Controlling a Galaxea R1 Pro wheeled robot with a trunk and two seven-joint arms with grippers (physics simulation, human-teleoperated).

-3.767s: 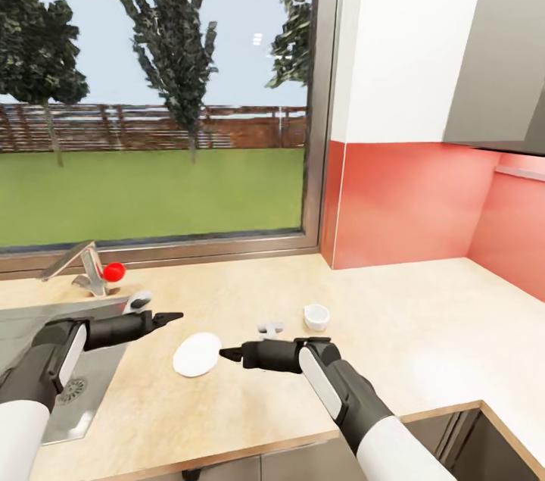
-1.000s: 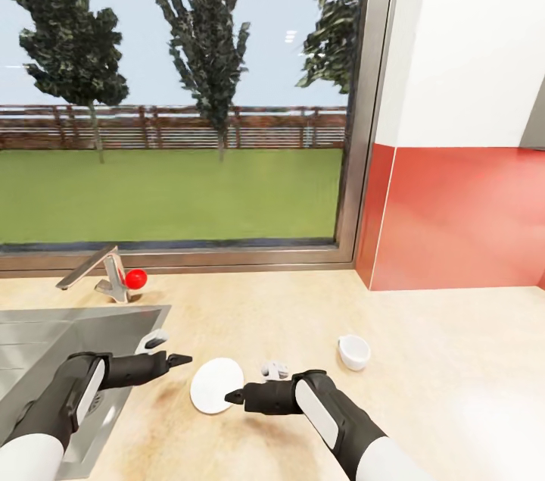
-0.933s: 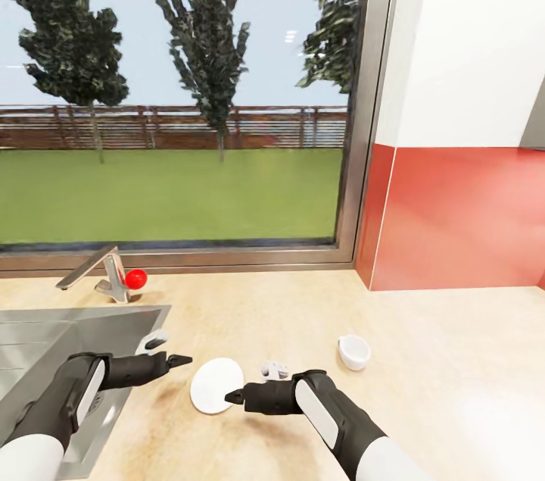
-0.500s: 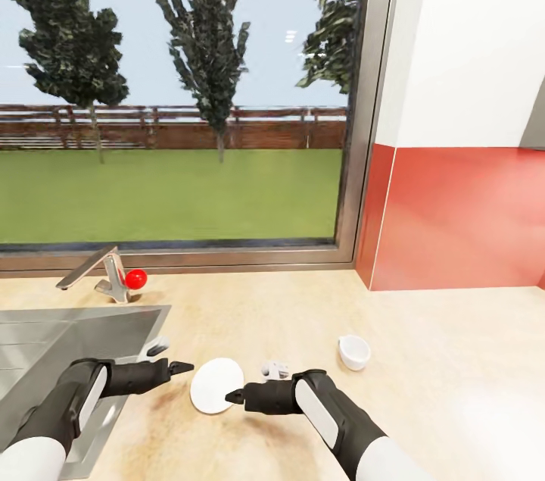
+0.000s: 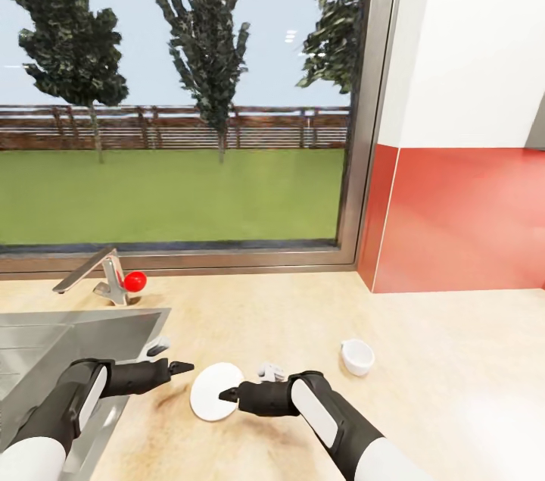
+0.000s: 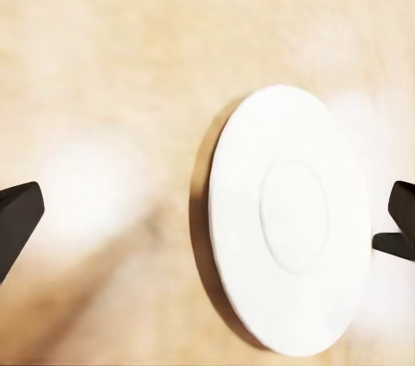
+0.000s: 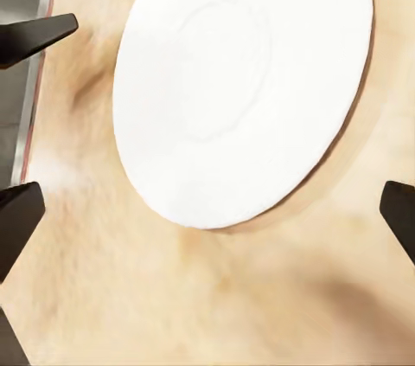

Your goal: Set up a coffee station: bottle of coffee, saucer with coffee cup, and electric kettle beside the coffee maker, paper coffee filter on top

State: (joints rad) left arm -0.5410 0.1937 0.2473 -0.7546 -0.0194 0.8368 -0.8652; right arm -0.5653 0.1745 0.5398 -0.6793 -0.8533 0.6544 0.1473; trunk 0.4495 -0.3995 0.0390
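The saucer [image 5: 216,391] lies flat between both arms, the spread-fingered right gripper [image 5: 228,394] already over its near-right rim, the left gripper [image 5: 176,367], also spread, just left.

Big metal-framed window [image 5: 182,87] looking out on green lawn, dark trees and a wooden fence, with a red-and-white wall [image 5: 469,163] beside it.

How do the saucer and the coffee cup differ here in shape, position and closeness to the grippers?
The saucer is a flat disc; the coffee cup is a small, deeper bowl shape. The saucer lies between the left gripper and right gripper; the coffee cup stands apart, further right. Both are plain white, resting on the kitchen countertop.
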